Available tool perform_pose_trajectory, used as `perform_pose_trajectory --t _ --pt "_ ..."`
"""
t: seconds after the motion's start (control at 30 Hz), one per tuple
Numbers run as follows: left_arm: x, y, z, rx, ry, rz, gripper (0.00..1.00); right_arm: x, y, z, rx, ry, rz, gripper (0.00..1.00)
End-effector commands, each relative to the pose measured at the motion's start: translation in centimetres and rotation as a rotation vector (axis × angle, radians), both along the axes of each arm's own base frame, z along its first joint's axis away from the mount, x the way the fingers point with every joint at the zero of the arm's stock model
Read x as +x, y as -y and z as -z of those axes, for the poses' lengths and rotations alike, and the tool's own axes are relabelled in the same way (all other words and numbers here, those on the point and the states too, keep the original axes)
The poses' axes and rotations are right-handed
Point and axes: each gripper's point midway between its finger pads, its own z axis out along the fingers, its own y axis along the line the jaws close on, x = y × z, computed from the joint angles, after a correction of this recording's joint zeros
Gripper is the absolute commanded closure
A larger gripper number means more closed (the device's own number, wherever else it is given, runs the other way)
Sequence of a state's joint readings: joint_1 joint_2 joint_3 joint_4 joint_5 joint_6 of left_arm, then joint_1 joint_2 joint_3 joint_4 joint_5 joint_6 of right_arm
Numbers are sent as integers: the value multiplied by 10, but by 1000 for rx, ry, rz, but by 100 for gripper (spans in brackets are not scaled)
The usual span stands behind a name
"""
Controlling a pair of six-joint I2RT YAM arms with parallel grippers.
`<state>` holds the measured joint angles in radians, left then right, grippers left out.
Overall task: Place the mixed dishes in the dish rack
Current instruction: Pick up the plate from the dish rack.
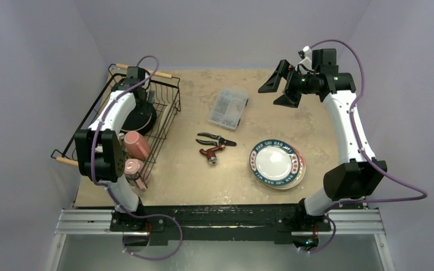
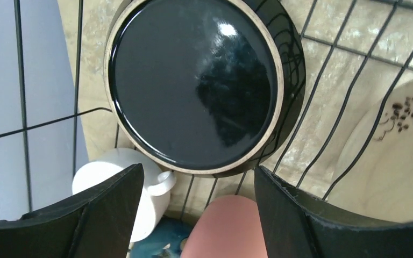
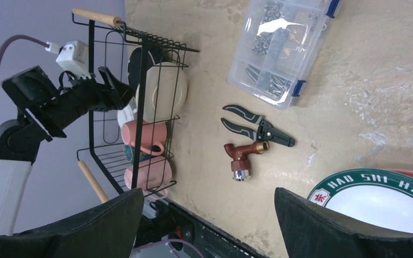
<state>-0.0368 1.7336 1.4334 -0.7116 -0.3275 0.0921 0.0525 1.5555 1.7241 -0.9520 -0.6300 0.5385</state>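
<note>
black plate in dish rack, just beyond spread left gripper jaws

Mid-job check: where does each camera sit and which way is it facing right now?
Top external: above and behind the bases, looking down on the table; left arm and right arm show.
Left wrist: at the dish rack, facing black plate and white cup; left gripper shows.
Right wrist: high over the far right, facing the rack; right gripper and left arm show.
Shared: the rack, all three.
</note>
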Motion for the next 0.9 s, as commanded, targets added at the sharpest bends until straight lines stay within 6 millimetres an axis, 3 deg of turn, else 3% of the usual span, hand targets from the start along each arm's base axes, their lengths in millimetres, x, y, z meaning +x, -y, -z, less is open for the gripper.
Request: perform_pose_trajectory --t 0.0,0.13,0.33,0.47,0.53,0.87 --pt "-5 -11 -9 -125 22 -268 27 1 -6 -19 23 56 -23 7" --pt "-5 -27 -14 -415 186 -514 28 0 -7 -20 30 53 -24 7" --pt "12 -56 -29 -445 335 -496 23 -6 -9 -14 40 44 -35 7" --pt "10 -90 -17 -525 374 -599 22 -8 -7 -13 29 52 -37 7" --pt "9 -95 -9 -586 368 -615 22 -9 -7 -12 27 50 -40 7" --pt "12 -105 29 -525 244 -527 18 -1 -8 -8 29 32 -40 7"
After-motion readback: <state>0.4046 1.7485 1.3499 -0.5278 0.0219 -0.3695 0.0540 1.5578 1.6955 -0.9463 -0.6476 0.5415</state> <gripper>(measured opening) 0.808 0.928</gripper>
